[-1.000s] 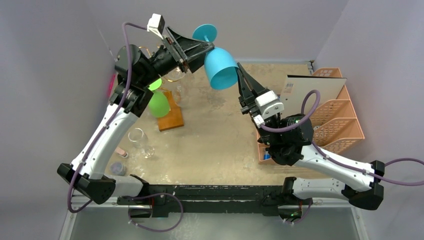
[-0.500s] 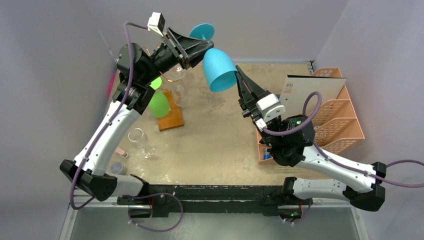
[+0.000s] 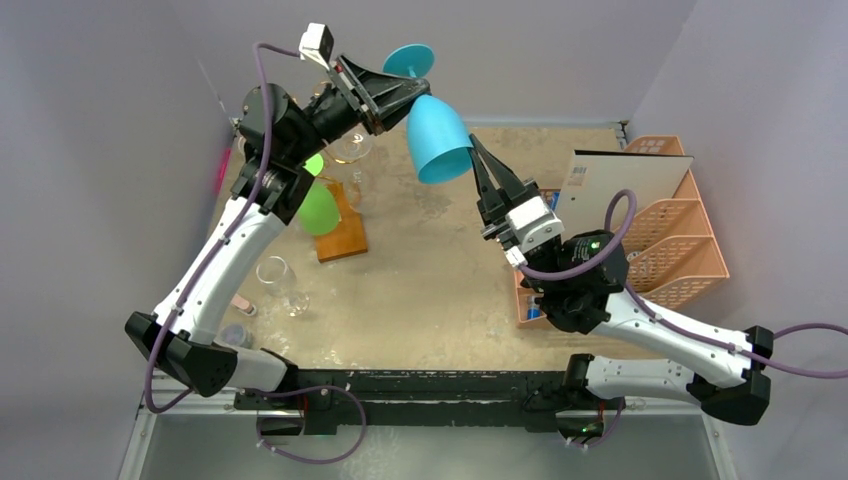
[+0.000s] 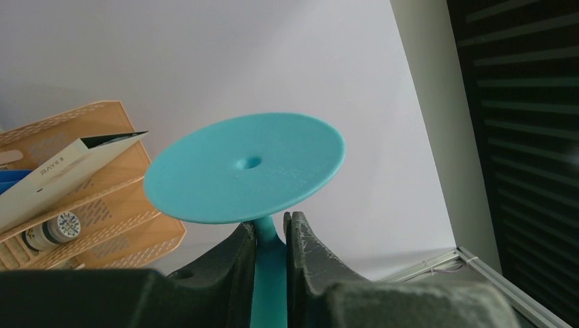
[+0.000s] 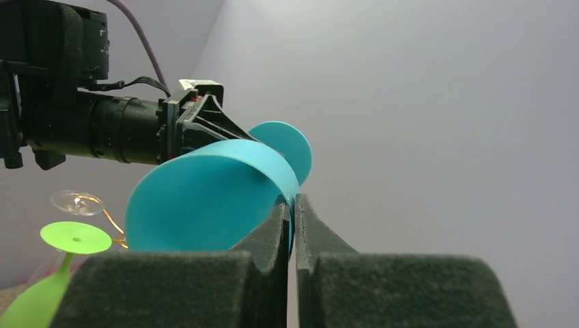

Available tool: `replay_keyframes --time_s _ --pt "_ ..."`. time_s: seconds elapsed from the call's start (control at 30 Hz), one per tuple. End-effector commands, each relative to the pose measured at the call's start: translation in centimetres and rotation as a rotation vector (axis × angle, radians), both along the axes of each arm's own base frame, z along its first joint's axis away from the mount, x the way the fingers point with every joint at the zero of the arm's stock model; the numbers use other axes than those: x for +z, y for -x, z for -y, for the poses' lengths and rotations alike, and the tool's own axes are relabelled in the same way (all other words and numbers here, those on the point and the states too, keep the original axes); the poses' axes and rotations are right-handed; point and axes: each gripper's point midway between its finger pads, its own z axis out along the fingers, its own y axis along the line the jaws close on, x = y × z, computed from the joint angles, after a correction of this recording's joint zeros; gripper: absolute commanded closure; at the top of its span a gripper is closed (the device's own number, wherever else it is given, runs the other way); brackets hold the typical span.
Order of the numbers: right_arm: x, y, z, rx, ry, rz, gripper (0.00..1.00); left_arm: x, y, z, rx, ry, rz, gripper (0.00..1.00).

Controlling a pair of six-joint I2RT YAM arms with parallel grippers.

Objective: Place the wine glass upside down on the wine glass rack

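Note:
The blue wine glass (image 3: pixel 440 138) is held in the air above the back of the table, foot up and tilted, bowl opening facing down and right. My left gripper (image 3: pixel 408 90) is shut on its stem just under the foot (image 4: pixel 246 167), seen in the left wrist view (image 4: pixel 270 232). My right gripper (image 3: pixel 473 148) is shut on the rim of the bowl (image 5: pixel 205 198), one finger inside it (image 5: pixel 292 208). The wine glass rack has gold wire arms (image 3: pixel 350 152) and a wooden base (image 3: pixel 343 238), left of the glass. A green glass (image 3: pixel 318 207) hangs upside down on it.
An orange-pink lattice organiser (image 3: pixel 672 245) with a white card stands at the right. Two clear glasses (image 3: pixel 272 270) and a small bottle (image 3: pixel 237 337) sit at the front left. A clear glass foot (image 5: pixel 76 201) shows on the rack above the green one.
Both arms have barely moved the blue glass. The right gripper has stayed at the rim and the left on the stem.

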Motion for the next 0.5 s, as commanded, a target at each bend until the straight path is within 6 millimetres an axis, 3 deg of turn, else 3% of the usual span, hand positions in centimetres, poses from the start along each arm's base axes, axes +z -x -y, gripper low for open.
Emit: replay_keyframes --time_s 0.0,0.07,0.23,0.3,0.47 --pt "-0.7 0.5 -1.7 0.047 0.057 0.032 1.00 2.1 2.1 0.1 -0.056 0.024 0.103 0.91" --pt "-0.9 0.5 -1.9 0.045 0.064 0.034 1.00 2.2 2.1 0.1 -0.055 0.018 0.118 1.00" --pt "-0.8 0.1 -1.6 0.031 0.042 0.020 0.99 2.6 2.2 0.0 -0.019 -0.012 0.203 1.00" --pt "-0.5 -0.1 -1.1 0.017 0.007 0.006 0.91 2.7 2.1 -0.2 0.012 -0.033 0.253 1.00" --pt "-0.3 -0.9 0.2 -0.037 -0.057 -0.023 0.55 3.0 1.6 -0.8 0.116 -0.119 0.401 1.00"
